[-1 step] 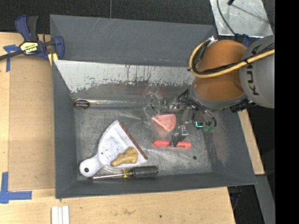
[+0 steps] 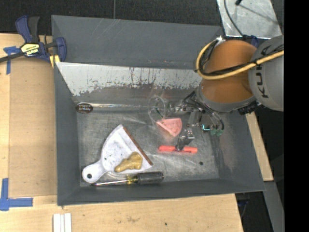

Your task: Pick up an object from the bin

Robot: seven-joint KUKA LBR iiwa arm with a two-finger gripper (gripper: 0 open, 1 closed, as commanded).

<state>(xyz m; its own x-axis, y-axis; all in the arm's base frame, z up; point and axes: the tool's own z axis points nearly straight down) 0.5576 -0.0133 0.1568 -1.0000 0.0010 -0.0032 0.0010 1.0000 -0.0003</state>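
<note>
- A black backdrop (image 2: pixel 164 4) is stretching across the top, a thin pale seam (image 2: pixel 115 1) running down it.
- A crinkled silvery sheet (image 2: pixel 256 11) is lying at top right.
- Light is glaring pale off the far wall of the bin (image 2: pixel 111 76).
- Dark floor (image 2: pixel 273 197) is showing at lower right.

one white scoop (image 2: pixel 112 151), one yellow lump (image 2: pixel 128 163), one screwdriver (image 2: pixel 140 179), one red stick (image 2: pixel 177 150), one pink wedge (image 2: pixel 170 126), one dark-capped rod (image 2: pixel 85 108), and what may be one clear plastic piece (image 2: pixel 157 108), too faint to count surely.
</note>
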